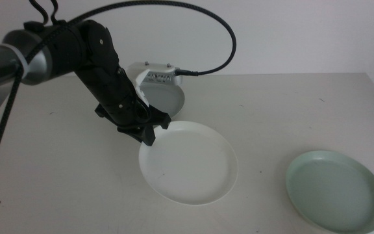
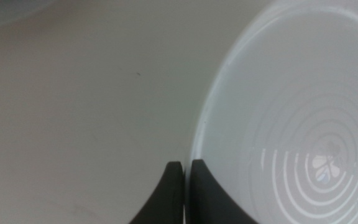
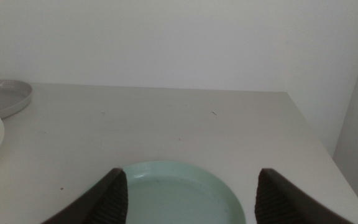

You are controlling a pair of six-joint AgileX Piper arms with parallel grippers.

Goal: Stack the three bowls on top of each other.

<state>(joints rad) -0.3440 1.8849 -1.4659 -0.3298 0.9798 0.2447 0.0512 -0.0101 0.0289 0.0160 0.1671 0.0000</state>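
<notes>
Bowls are what matters here, three shallow plate-like ones spread over the table (image 1: 57, 182): the white bowl (image 1: 190, 166) sits at the centre of the middle view, the grey-blue bowl (image 1: 167, 97) lies behind it toward the upper middle, partly hidden by the arm, and the pale mint green bowl (image 1: 336, 192) rests apart at the lower right. All three look rigid, light and glossy (probably ceramic or melamine, so likely slippery and apt to chip if dropped), and their low raised rims seem the only sensible place to pinch, one jaw inside and one outside. The left gripper (image 1: 149, 133) reaches in from the upper left, its arm angled steeply downward, its tip at the white bowl's upper-left rim. In the left wrist view its jaws are pressed nearly together just beside the rim; whether a thin edge is caught between them I cannot tell. The right gripper (image 3: 188, 190) waits with its jaws spread wide, held low over the near edge of the mint green bowl, looking level across the table.
</notes>
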